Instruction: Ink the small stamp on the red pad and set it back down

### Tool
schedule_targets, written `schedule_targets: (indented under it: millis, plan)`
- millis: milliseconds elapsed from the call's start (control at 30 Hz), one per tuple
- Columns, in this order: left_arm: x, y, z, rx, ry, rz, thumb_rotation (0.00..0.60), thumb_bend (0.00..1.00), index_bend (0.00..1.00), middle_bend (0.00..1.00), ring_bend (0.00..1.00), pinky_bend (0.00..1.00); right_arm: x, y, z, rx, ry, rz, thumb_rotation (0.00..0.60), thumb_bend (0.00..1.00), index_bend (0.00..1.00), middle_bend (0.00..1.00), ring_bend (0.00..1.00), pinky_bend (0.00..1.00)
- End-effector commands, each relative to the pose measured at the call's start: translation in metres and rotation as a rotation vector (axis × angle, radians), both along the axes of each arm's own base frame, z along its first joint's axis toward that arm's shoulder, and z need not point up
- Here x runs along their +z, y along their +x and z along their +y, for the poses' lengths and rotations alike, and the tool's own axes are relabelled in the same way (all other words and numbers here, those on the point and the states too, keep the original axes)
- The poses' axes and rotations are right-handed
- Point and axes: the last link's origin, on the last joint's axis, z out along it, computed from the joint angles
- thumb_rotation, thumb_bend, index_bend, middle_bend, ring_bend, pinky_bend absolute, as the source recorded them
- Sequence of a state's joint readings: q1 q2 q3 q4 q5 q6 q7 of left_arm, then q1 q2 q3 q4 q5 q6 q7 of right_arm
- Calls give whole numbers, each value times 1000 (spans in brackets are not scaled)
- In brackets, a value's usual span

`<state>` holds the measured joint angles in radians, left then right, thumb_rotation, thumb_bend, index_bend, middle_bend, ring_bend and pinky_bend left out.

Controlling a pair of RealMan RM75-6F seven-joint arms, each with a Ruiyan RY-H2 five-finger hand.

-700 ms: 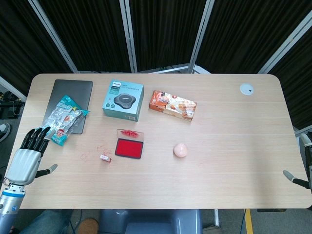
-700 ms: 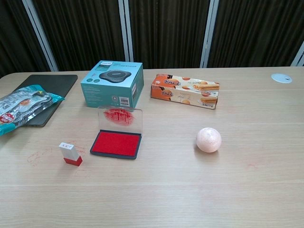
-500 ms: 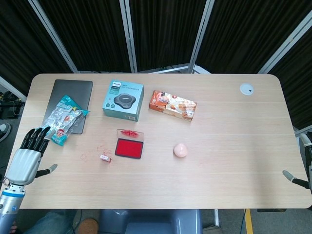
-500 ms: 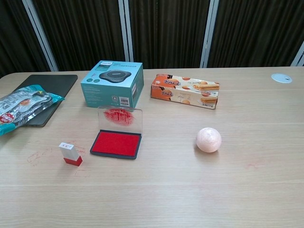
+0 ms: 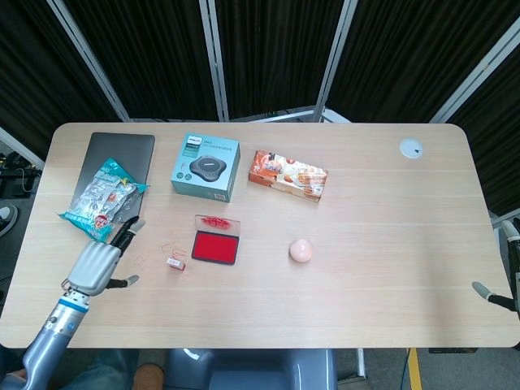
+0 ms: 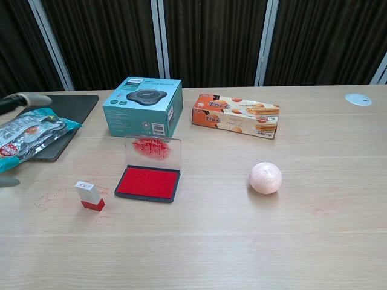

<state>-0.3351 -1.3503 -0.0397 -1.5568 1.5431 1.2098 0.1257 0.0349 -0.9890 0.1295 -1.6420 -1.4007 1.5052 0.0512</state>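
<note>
Red-based small stamp [image 5: 175, 262] stands upright on the table [image 5: 382, 244], just left of the open red pad [image 5: 215, 247], untouched. Left hand [image 5: 99, 260] hovers empty with fingers spread, near the stamp, which lies to its right. Right hand [image 5: 494, 294] shows only as a sliver at the right table edge, state unreadable; left is clearly nearer.

one stamp [image 6: 89, 195], one red pad [image 6: 149, 182], two boxes [image 6: 144, 106], one ball [image 6: 266, 177]

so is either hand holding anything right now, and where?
Nothing held. Left hand is empty with fingers spread, apart from the stamp. Right hand is barely visible at the table edge.
</note>
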Motion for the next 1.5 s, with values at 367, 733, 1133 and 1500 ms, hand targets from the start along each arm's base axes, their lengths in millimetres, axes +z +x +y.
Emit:
schedule_targets:
  millis: [367,733,1133,1500]
  plan:
    - [-50,9,27,-16,-141,53,600,12,210,374,839,985,-2,-5,-2,-23,4,6,600,0,0,0,0,0]
    - [-61,12,32,-73,-151,144,600,148,335,389,826,979,-4,-7,-3,-35,9,12,600,0,0,0,0,0]
    - [-74,16,36,-114,-154,194,600,239,363,411,802,961,-6,-9,-4,-45,15,15,600,0,0,0,0,0]
    - [-81,19,39,-149,-150,242,600,240,400,437,801,959,-6,-11,-5,-55,19,13,600,0,0,0,0,0]
